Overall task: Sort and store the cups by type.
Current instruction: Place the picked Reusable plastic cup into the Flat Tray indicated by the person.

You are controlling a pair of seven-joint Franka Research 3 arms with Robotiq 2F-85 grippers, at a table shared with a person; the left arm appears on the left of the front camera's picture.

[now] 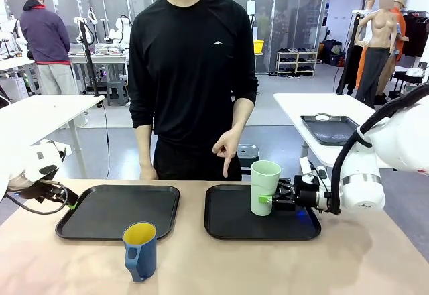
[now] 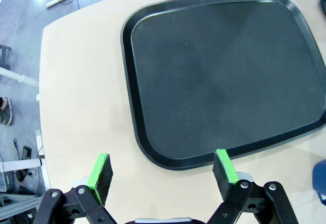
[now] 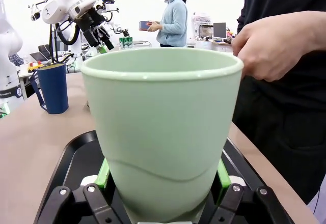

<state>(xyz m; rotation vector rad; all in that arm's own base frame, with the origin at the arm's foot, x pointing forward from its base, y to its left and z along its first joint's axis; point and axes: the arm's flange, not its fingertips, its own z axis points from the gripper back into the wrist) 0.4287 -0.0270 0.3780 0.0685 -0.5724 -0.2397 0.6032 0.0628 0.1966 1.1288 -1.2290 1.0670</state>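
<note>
Left end effector [image 2: 163, 165]: jaws wide, nothing between, poised over worktop [image 2: 76, 81] just beside bare left tray [image 2: 224, 76].
Dark blue cup [image 1: 140, 251]: upright on worktop in front of left tray, not yet stored, likely bound there.
Person's hand [image 1: 226, 149]: finger points down at right tray [image 1: 228, 221], probably marking destination.
Mint tumbler [image 1: 265, 188]: upright on right tray.
Right end effector [image 1: 268, 200]: pads flank tumbler's base. Clamped or released, cannot tell.
</note>
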